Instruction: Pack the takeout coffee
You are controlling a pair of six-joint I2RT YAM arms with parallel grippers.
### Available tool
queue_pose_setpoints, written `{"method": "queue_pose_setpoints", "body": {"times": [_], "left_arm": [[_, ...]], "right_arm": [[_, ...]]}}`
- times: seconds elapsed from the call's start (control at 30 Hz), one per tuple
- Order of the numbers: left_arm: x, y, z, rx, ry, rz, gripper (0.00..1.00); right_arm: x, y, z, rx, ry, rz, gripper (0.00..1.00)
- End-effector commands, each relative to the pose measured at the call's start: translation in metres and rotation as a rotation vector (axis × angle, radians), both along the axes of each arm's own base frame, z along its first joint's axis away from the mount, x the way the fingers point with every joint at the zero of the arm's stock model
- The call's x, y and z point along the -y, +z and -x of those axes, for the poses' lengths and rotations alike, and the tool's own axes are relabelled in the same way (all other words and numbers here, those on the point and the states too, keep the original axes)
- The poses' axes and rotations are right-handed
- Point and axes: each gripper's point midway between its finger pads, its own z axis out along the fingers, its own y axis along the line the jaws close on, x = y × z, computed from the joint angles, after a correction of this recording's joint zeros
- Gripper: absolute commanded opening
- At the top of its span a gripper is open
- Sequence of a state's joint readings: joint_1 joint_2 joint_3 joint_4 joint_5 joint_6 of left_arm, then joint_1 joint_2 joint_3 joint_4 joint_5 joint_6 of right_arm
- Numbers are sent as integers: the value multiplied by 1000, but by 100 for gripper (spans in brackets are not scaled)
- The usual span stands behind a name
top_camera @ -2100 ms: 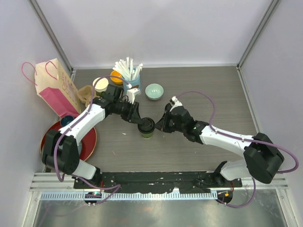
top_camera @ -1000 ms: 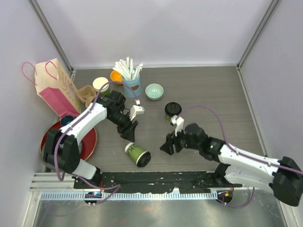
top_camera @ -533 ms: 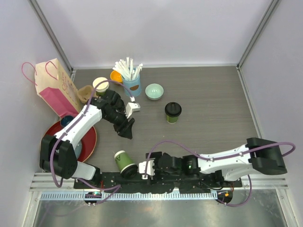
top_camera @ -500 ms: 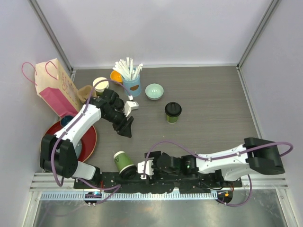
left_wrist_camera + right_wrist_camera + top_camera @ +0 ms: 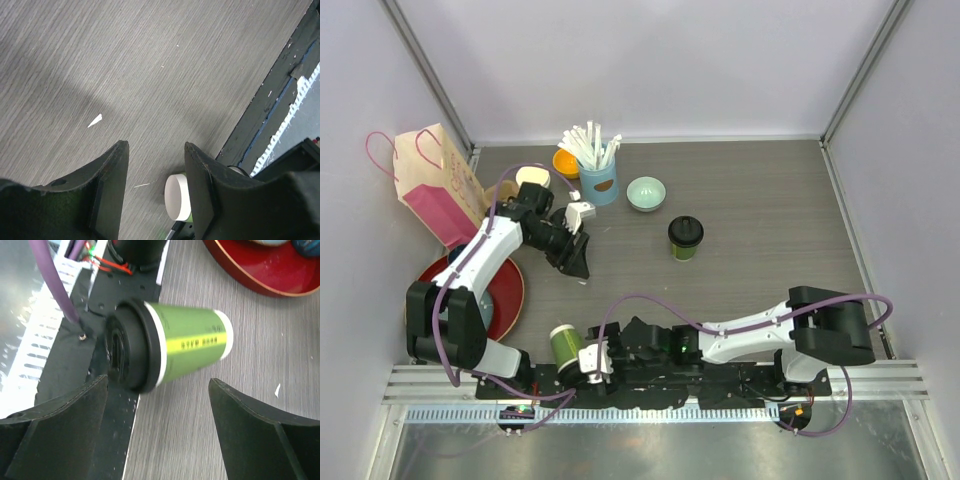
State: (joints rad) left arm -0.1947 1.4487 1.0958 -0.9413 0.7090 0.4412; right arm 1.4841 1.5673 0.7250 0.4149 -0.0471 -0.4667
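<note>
One takeout coffee cup (image 5: pixel 563 345) lies on its side at the table's near edge, light green with a black lid (image 5: pixel 137 347) over the black base rail. In the right wrist view its green body (image 5: pixel 192 342) lies just beyond my fingertips. My right gripper (image 5: pixel 588 358) (image 5: pixel 157 385) is open beside it and holds nothing. The second lidded cup (image 5: pixel 685 237) stands upright at mid table. My left gripper (image 5: pixel 578 262) (image 5: pixel 156 147) hovers open over bare table. The fallen cup's white bottom (image 5: pixel 177 196) shows below it.
A pink paper bag (image 5: pixel 435 185) stands at the far left with a red plate (image 5: pixel 508 300) (image 5: pixel 260 270) in front of it. A blue cup of white straws (image 5: pixel 597 172), a pale green bowl (image 5: pixel 646 193) and an orange item (image 5: pixel 563 160) sit at the back.
The fallen cup has moved left along the near edge. My right arm followed it left and its jaws opened wider. My left gripper moved slightly left and toward the near edge.
</note>
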Motion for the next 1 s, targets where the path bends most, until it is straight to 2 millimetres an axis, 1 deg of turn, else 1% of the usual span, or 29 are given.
{"method": "queue_pose_setpoints", "body": {"times": [0.0, 0.03, 0.07, 0.1, 0.2, 0.27, 0.33, 0.43, 0.53, 0.6, 0.63, 0.7, 0.73, 0.8, 0.87, 0.9, 0.97], "left_arm": [[4, 12, -9, 40, 14, 37, 52], [4, 13, -9, 42, 16, 39, 52], [4, 13, -10, 43, 16, 40, 52], [4, 14, -10, 44, 16, 38, 52], [3, 15, -8, 46, 16, 40, 52], [2, 17, -8, 54, 19, 41, 52], [3, 17, -7, 52, 15, 42, 51], [3, 18, -7, 50, 13, 44, 52], [4, 17, -6, 37, 8, 50, 52], [5, 18, -4, 25, 0, 56, 52], [6, 18, -4, 21, -3, 58, 52], [6, 19, -5, 22, -4, 58, 51], [6, 18, -4, 15, -3, 57, 51], [5, 17, -4, 12, -4, 51, 51], [4, 16, -4, 14, -12, 46, 51], [3, 16, -4, 16, -16, 43, 51], [3, 17, -5, 21, -25, 42, 51]], "right_arm": [[-25, 29, 17, -84, 94, -88, 86], [-28, 24, 17, -98, 89, -79, 86], [-34, 27, 15, -109, 76, -88, 85], [-36, 23, 15, -126, 59, -77, 84], [-38, 11, 3, -114, -11, -52, 83], [-35, 6, -3, -103, -43, -40, 83], [-32, 5, -9, -87, -70, -31, 83], [-24, 0, -19, -72, -106, 2, 83], [-16, -4, -23, -48, -106, 30, 82], [-14, -10, -25, -43, -106, 53, 81], [-16, -8, -26, -45, -110, 50, 80], [-17, -11, -34, -63, -135, 57, 77], [-18, -8, -38, -88, -159, 47, 76], [-17, -6, -51, -116, -202, 32, 73], [-11, -1, -71, -145, -289, -3, 70], [-8, 0, -75, -162, -307, -13, 66], [-2, 3, -83, -228, -348, -49, 62]]}}
